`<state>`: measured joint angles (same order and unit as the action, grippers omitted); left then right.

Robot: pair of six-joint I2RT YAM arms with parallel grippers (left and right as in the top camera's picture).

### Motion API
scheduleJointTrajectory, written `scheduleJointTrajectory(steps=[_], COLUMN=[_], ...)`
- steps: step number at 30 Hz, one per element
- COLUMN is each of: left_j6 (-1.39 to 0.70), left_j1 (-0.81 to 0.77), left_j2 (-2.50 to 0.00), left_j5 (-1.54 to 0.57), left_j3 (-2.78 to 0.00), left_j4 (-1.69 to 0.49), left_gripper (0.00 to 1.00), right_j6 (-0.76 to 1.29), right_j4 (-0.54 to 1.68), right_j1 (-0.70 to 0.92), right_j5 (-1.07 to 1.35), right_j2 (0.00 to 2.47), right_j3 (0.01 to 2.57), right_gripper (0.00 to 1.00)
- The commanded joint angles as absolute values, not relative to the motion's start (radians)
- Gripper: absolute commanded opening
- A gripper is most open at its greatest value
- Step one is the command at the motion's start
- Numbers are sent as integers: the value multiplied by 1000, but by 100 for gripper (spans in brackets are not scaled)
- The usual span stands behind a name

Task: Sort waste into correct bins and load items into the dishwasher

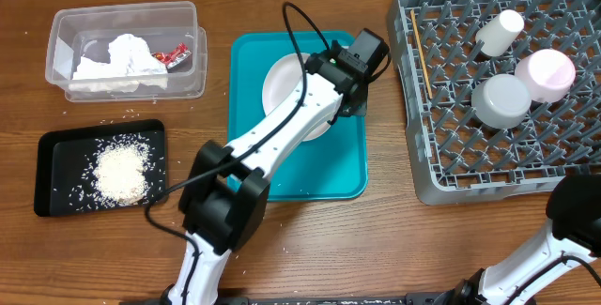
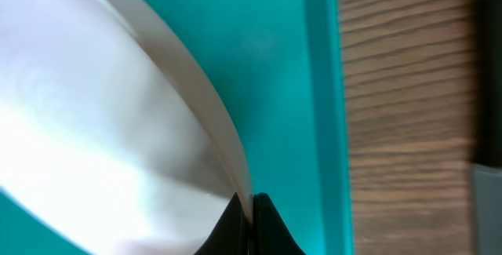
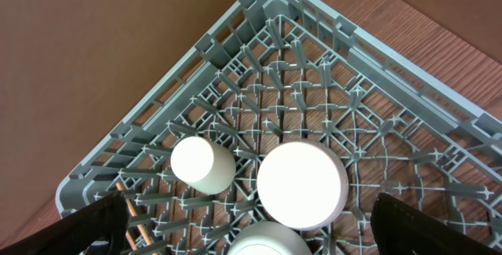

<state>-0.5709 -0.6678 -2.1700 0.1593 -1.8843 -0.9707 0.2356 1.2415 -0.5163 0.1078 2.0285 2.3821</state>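
My left pincer (image 2: 251, 217) is closed on the rim of the white plate (image 2: 94, 129) at its 3 o'clock edge; the plate is held up over the teal tray (image 2: 274, 51). My right pincer (image 3: 247, 208) hangs open above the grey rack (image 3: 180, 82), at the tray's 3 o'clock.

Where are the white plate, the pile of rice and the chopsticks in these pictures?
white plate (image 1: 280, 84): overhead view, its uncovered left part.
pile of rice (image 1: 122, 172): overhead view, middle of the heap.
chopsticks (image 1: 421, 54): overhead view, halfway along them.
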Motion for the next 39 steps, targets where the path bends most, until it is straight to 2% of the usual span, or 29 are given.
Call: scheduleJointTrajectory(steps=[1, 2, 3, 7, 9, 11, 15, 20, 21, 22, 23, 25, 28, 32, 37, 39], left_j6=[-583, -583, -583, -583, -583, -583, -583, -583, -583, -583, -583, -583, -583, -593, -598, -599], left_j1=[-656, -655, -655, -654, -654, -654, -647, -608, -596, -582, -565, -525, -455, -340, -215, -166], left_j2=[-2189, -2191, -2192, -2193, -2193, -2193, -2192, -2190, -2190, -2190, -2190, -2190, -2190, -2190, -2190, -2190], left_j5=[209, 209, 209, 214, 218, 218, 217, 239, 249, 255, 259, 264, 266, 258, 236, 246], left_j3=[-1887, -1887, -1887, -1887, -1887, -1889, -1918, -2031, -2059, -2087, -2115, -2173, -2251, -2318, -2321, -2321], left_j4=[-963, -963, -962, -940, -927, -909, -891, -949, -964, -977, -990, -1014, -1048, -1077, -1109, -1153], left_gripper=[4, 5, 10, 39, 49, 52, 63, 67, 77, 95, 100, 100, 100, 100, 100, 100], right_j6=[244, 243, 243, 244, 243, 243, 271, 293, 294, 308, 323, 310, 255, 202, 206, 210], right_j4=[1236, 1236, 1236, 1236, 1235, 1236, 1227, 1224, 1225, 1220, 1211, 1205, 1224, 1276, 1305, 1308], right_j1=[-517, -517, -517, -517, -517, -517, -517, -517, -517, -517, -513, -485, -397, -213, 43, 125], right_j5=[113, 113, 113, 113, 113, 113, 162, 324, 389, 478, 574, 729, 739, 564, 255, 162], right_j2=[2023, 2023, 2023, 2023, 2023, 2023, 2023, 2023, 2023, 2023, 2024, 2030, 2040, 2075, 2161, 2206], right_j3=[2391, 2391, 2391, 2391, 2391, 2391, 2391, 2391, 2391, 2391, 2391, 2390, 2390, 2389, 2389, 2389], right_gripper=[100, 100, 100, 100, 100, 100, 100, 100, 100, 100, 100, 100, 100, 100, 92, 98])
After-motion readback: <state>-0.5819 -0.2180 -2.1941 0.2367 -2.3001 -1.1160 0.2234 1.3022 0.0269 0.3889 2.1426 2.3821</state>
